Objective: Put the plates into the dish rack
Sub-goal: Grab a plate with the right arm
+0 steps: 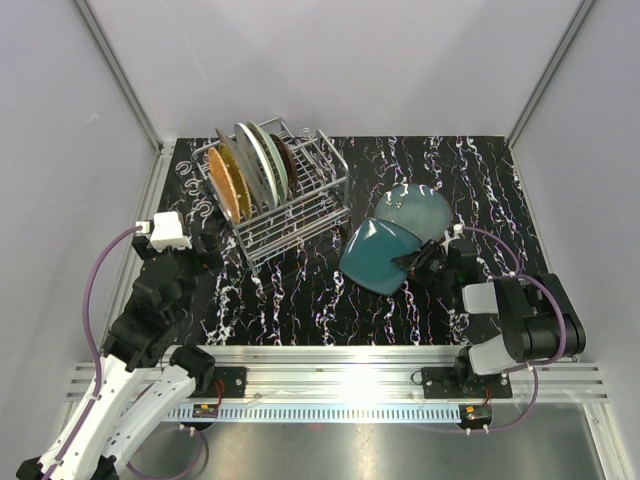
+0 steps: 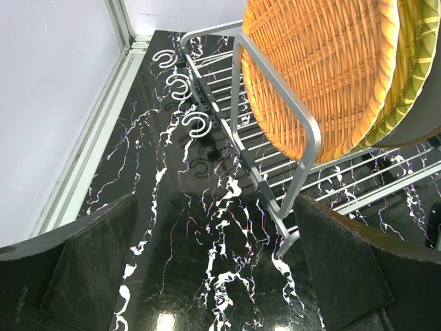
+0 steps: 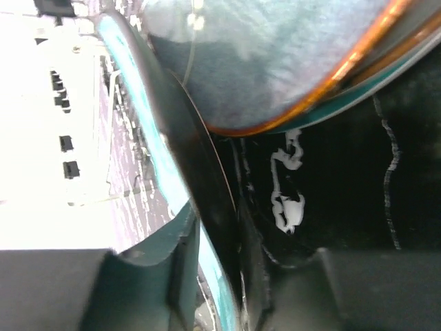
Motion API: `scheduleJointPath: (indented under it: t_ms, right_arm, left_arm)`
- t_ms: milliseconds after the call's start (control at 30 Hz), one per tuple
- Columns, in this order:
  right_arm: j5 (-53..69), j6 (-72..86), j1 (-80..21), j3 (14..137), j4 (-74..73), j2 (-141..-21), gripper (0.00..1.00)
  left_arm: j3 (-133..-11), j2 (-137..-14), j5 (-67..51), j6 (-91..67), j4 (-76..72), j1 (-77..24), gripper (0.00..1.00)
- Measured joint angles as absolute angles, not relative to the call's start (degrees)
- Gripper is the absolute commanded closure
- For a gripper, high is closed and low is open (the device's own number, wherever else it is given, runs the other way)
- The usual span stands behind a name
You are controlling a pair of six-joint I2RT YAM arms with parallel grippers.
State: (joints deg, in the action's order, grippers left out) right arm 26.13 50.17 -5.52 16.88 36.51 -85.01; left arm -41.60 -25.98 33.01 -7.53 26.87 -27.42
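On the right half of the black marbled table [image 1: 480, 170], my right gripper [image 1: 418, 262] [image 3: 213, 283] is clamped on the rim of the dark teal plate [image 1: 375, 255] [image 3: 148, 138]. The wrist view shows the plate's edge running between the two pads. The plate hangs tilted, its face mostly upward and its body reaching from the claw toward the left. Just beyond it the pale blue-green plate [image 1: 418, 205] [image 3: 275, 55] lies flat on the table, and I cannot tell whether the two touch.

What matters for the next move is where the silver wire dish rack [image 1: 300, 205] [image 2: 275, 110] sits: left of the claw and farther from the bases. The right arm is the nearer one to its vacant end. Its row of slots runs roughly left to right. The orange woven plate [image 1: 228, 180] [image 2: 324, 69] and the other loaded plates stand on edge in the left part, so the right-hand slots, the ones facing my loaded arm, look free.

I judge the teal plate must be tipped upright, its face parallel to the standing plates, before it goes between the wires. Its far rim could catch the rack's side rail on the way.

My left gripper [image 1: 205, 248] [image 2: 213, 276] hangs spread and empty over the table, just beside the rack's near left corner.
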Motion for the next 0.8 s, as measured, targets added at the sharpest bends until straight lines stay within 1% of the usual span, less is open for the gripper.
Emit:
scheduleJointPath:
  t_ms: [33, 67, 167, 267, 500, 800]
  right_arm:
    - [26.2, 50.1, -5.6, 16.8, 36.8, -84.7, 0.8]
    - [26.3, 49.9, -5.7, 16.7, 36.8, -84.2, 0.82]
    - [26.0, 48.6, -6.4, 16.5, 35.1, -80.4, 0.94]
    - [24.3, 46.8, -6.4, 16.5, 29.4, -75.0, 0.99]
    - [20.6, 41.1, -6.4, 17.9, 15.2, -64.0, 1.0]
    - [20.7, 36.9, -6.4, 27.0, 2.9, -59.2, 1.0]
  left_arm:
    - [-41.6, -26.0, 33.0, -7.5, 26.9, -27.4, 0.01]
    - [-41.6, -26.0, 33.0, -7.5, 26.9, -27.4, 0.01]
    - [-41.6, -26.0, 33.0, -7.5, 26.9, -27.4, 0.01]
    - [-41.6, -26.0, 33.0, -7.5, 26.9, -27.4, 0.01]
    - [-41.6, -26.0, 33.0, -7.5, 26.9, -27.4, 0.01]
    - [-41.6, -26.0, 33.0, -7.5, 26.9, -27.4, 0.01]
